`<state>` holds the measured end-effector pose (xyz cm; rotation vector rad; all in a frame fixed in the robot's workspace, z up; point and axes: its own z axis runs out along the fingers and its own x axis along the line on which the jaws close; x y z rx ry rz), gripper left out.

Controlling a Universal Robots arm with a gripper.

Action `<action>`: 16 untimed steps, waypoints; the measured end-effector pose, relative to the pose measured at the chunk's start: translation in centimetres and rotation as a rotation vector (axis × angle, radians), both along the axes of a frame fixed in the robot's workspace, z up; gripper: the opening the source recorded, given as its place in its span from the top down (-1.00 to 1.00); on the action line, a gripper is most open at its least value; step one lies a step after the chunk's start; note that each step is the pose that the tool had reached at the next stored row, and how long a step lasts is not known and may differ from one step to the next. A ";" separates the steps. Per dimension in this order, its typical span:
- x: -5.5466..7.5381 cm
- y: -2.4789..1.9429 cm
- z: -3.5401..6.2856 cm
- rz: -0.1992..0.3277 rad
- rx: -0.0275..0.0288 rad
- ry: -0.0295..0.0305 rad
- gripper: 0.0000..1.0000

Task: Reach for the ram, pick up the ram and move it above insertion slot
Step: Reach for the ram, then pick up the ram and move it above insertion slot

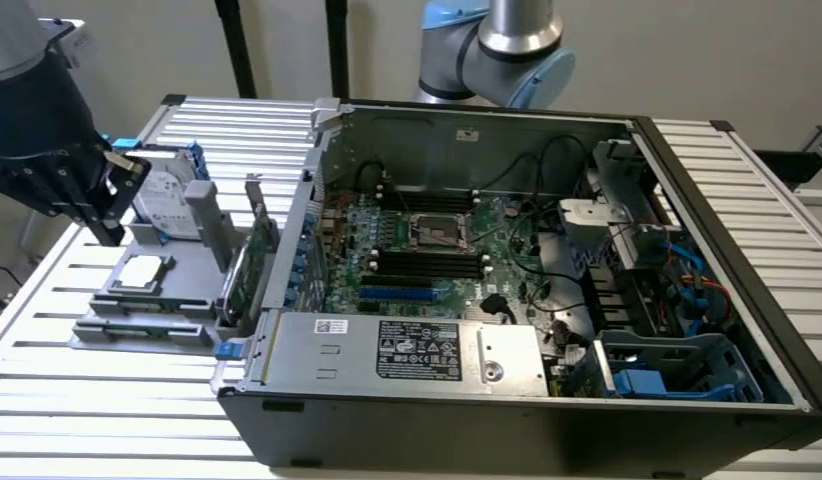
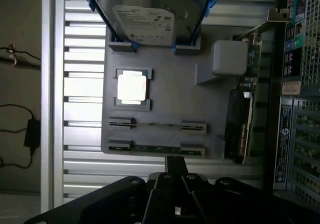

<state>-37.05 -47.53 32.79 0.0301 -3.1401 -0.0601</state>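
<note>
The gripper (image 1: 107, 232) hangs over the grey fixture plate (image 1: 184, 300) at the exterior view's left, outside the open computer case (image 1: 545, 420). Its fingers are pressed together and carry nothing; in the wrist view they appear as one dark tip (image 2: 175, 161).

The ram (image 2: 156, 148) stands on edge in the fixture plate, seated between two small grey clips in the row closest to the gripper. It is seen edge-on as a thin green strip. A tall gap of open air separates it from the fingertips high above, so there is no contact. A second pair of clips lies parallel to it, one row further from the gripper (whether that row is occupied cannot be told).

Other items on the fixture plate:
- a processor (image 2: 132, 88), lying flat beyond the clip rows
- a hard drive (image 2: 150, 14) in a blue-edged cradle at the far end
- an expansion card (image 2: 240, 119) standing on edge along the side facing the case

The insertion slot (image 1: 425, 262) is one of several parallel black sockets on the motherboard (image 1: 491, 285) inside the case, just behind a shorter blue slot (image 1: 398, 294). It is well apart from both ram and gripper, with the case wall between them.
</note>
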 end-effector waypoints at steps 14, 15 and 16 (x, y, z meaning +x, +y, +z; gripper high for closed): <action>0.0 -0.27 -0.32 0.213 0.0001 0.0002 0.79; 0.0 -0.27 -0.34 0.231 0.0002 0.0001 0.79; 0.0 -0.27 -0.35 0.249 0.0002 0.0002 0.79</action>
